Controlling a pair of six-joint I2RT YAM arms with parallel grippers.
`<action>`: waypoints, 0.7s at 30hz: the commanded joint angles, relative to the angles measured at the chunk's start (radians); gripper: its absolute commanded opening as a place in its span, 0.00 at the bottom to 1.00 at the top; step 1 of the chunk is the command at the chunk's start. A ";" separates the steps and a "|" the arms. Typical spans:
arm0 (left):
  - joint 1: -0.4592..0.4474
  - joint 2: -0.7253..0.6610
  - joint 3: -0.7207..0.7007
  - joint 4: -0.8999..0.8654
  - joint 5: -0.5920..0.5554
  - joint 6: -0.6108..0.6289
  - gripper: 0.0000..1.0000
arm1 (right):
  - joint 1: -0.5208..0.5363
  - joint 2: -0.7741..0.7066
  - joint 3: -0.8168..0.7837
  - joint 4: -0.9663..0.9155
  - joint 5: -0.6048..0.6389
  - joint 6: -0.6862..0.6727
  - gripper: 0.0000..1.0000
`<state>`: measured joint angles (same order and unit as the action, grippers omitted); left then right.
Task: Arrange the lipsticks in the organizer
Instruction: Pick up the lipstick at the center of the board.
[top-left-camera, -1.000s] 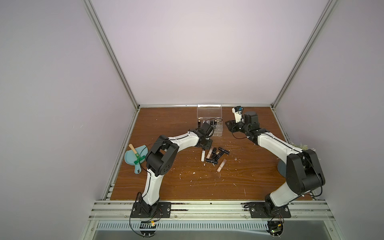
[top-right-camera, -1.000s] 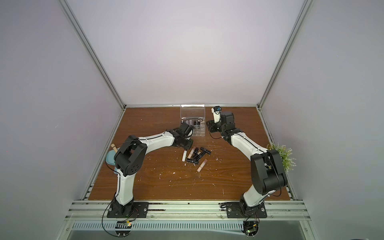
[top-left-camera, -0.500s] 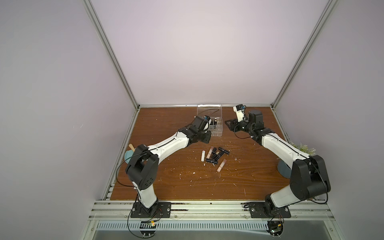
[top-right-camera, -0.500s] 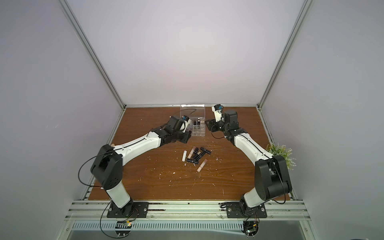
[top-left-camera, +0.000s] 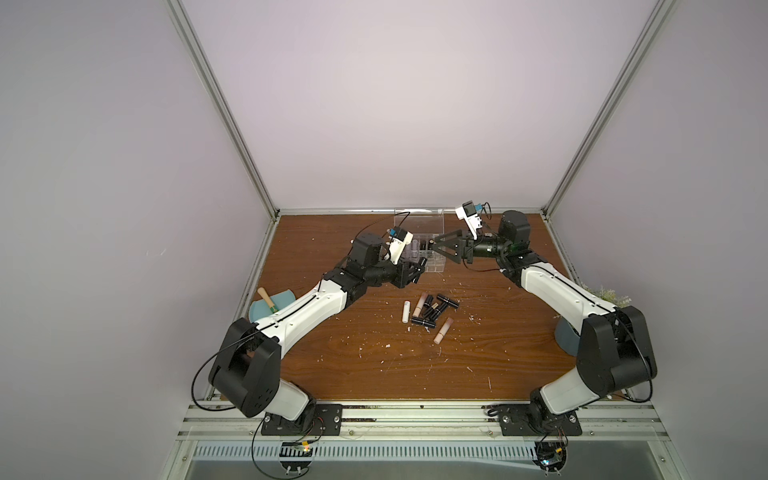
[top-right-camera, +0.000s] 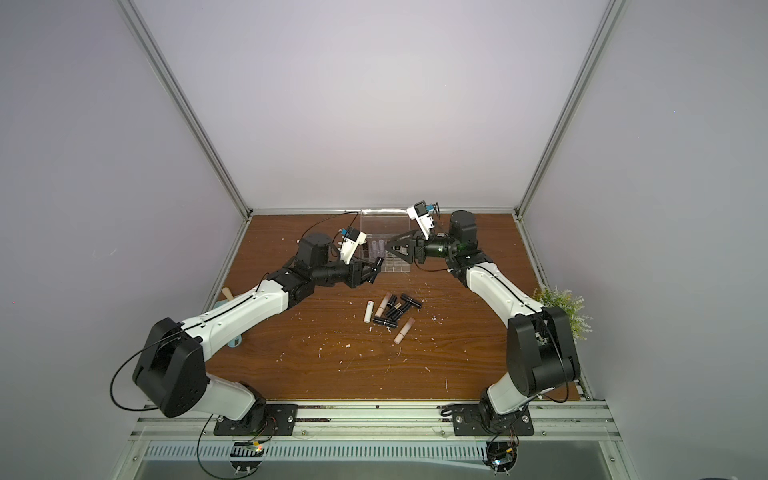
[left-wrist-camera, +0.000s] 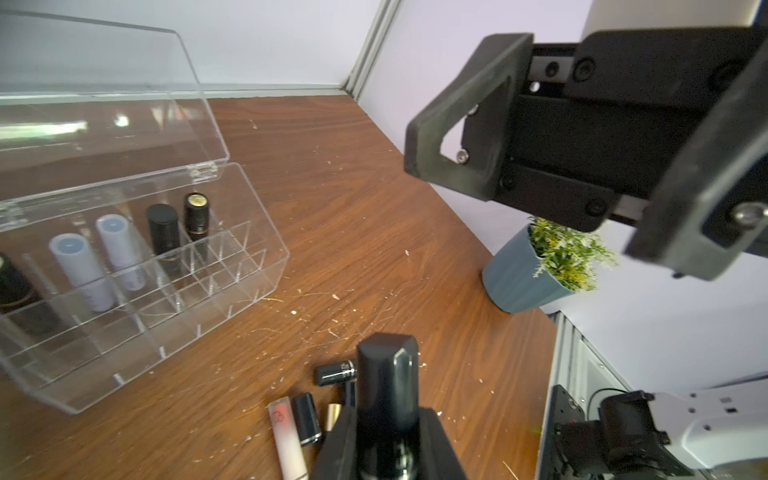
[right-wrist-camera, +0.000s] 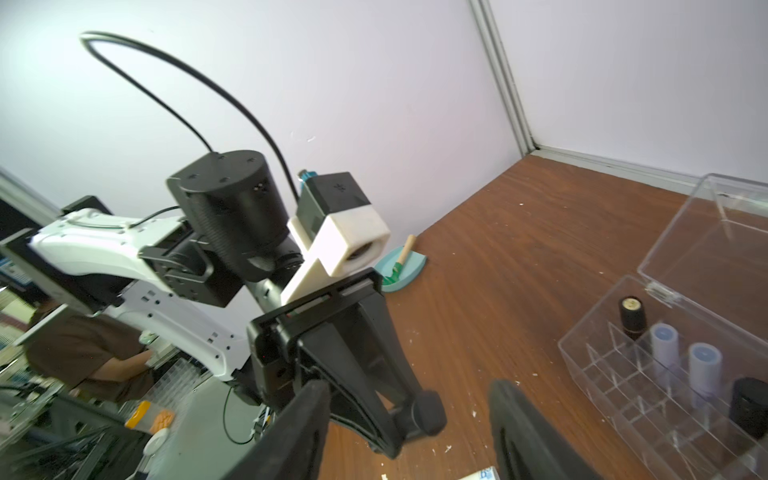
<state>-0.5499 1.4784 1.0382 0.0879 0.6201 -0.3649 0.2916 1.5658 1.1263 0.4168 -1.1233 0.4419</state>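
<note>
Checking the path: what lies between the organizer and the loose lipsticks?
Only bare table with white flecks between organizer and lipsticks, shown in both top views and left wrist view.

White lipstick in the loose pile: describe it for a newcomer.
On the wooden table, in front of the clear organizer, lies a loose pile of lipsticks. The white lipstick is at its left edge, the only white tube among black and beige-pink ones.

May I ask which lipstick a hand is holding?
The black lipstick in the left hand, off the table beside the organizer; the others lie on it or stand in compartments.
</note>
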 joint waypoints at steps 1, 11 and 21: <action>0.010 -0.022 -0.008 0.092 0.103 -0.019 0.22 | 0.009 0.005 -0.002 0.110 -0.118 0.077 0.69; 0.055 -0.086 -0.056 0.194 0.133 -0.066 0.22 | 0.044 0.035 0.027 0.099 -0.206 0.094 0.65; 0.055 -0.086 -0.064 0.239 0.165 -0.098 0.22 | 0.067 0.057 0.052 0.071 -0.192 0.086 0.64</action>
<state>-0.5014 1.3998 0.9821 0.2687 0.7456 -0.4389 0.3527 1.6272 1.1358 0.4568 -1.2911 0.5205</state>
